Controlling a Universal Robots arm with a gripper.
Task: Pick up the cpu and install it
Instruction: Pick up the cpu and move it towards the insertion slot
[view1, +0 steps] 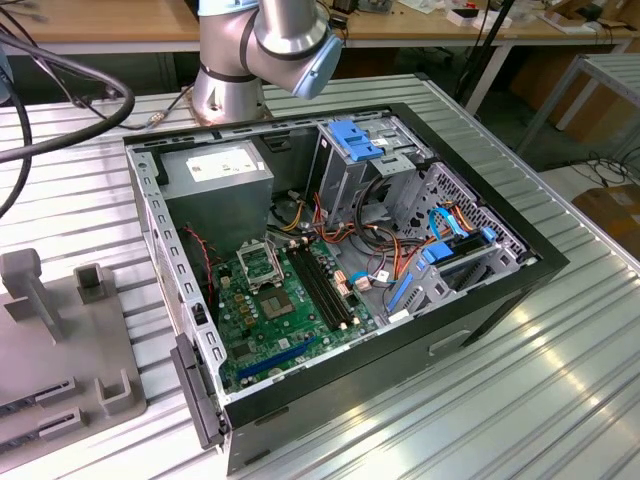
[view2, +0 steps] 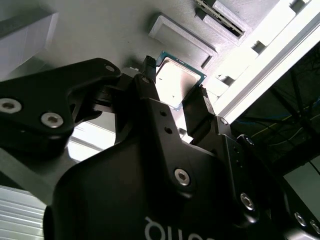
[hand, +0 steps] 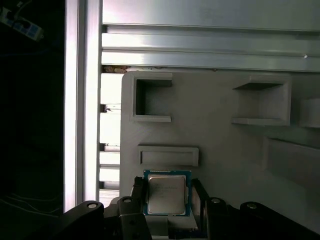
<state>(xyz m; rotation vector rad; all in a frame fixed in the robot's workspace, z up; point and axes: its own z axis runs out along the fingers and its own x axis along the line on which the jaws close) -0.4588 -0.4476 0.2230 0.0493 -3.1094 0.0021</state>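
In both wrist views the cpu (hand: 166, 194) (view2: 176, 80), a flat square chip with a silver top and a green rim, sits between my gripper's black fingers. My gripper (hand: 168, 196) (view2: 175, 82) is shut on it, one finger (hand: 138, 189) against each of two opposite edges. It is over the pale grey fixture tray (hand: 220, 145); I cannot tell whether the chip is lifted off it. In the exterior view the motherboard's silver socket frame (view1: 262, 265) lies open inside the computer case (view1: 330, 290).
The fixture tray (view1: 60, 380) with raised pockets and posts lies at the exterior view's left, beside the case wall. A grey power supply box (view1: 222, 180), drive cages and loose cables crowd the case. The arm's base (view1: 250, 60) stands behind it.
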